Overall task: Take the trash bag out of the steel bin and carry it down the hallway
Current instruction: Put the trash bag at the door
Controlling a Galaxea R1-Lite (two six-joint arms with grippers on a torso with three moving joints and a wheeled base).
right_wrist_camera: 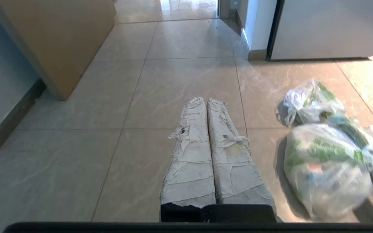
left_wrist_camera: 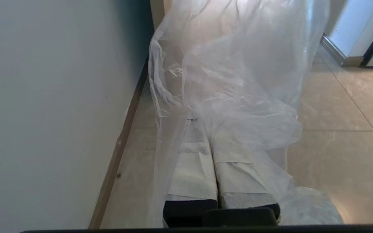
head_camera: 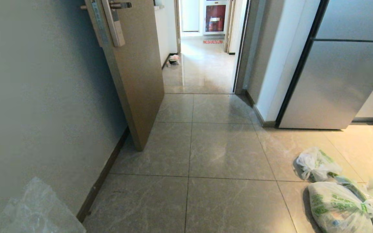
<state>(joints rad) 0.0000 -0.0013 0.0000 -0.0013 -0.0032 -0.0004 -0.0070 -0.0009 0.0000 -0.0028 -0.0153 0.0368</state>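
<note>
Item 1. My left gripper (left_wrist_camera: pixel 202 129): two tape-wrapped white fingers pressed flat together, clenched on the thin, clear, crinkled plastic trash bag (left_wrist_camera: pixel 235 77). The film drapes over and past the fingertips and billows ahead of them. In the head view the same bag shows only as a pale, see-through heap at the lower left corner (head_camera: pixel 34 210), close against the pale grey wall (head_camera: pixel 44 97).

Item 2. My right gripper (right_wrist_camera: pixel 206 129): same taped fingers, clenched together on nothing, held out over the floor.

Item 3. The hallway floor of large grey marbled tiles (head_camera: pixel 225 152), running ahead through a doorway into a brighter passage. No steel bin shows in any view.

Item 4. Obstacles. A tan wooden door (head_camera: pixel 134 81) stands ajar on the left, its edge jutting into the path. White bags with green print (head_camera: pixel 335 204) lie on the tiles to the right, near the tall silver refrigerator (head_camera: pixel 335 81).

Item 5. Risks, as I judge them. The grip is on thin film only; a tug could tear it or let it slip free. The loose billow hangs on the door side and could snag on the door edge or drag along the dark skirting (head_camera: pixel 105 174). Steering wide to clear the door could bring the base onto the printed bags.
</note>
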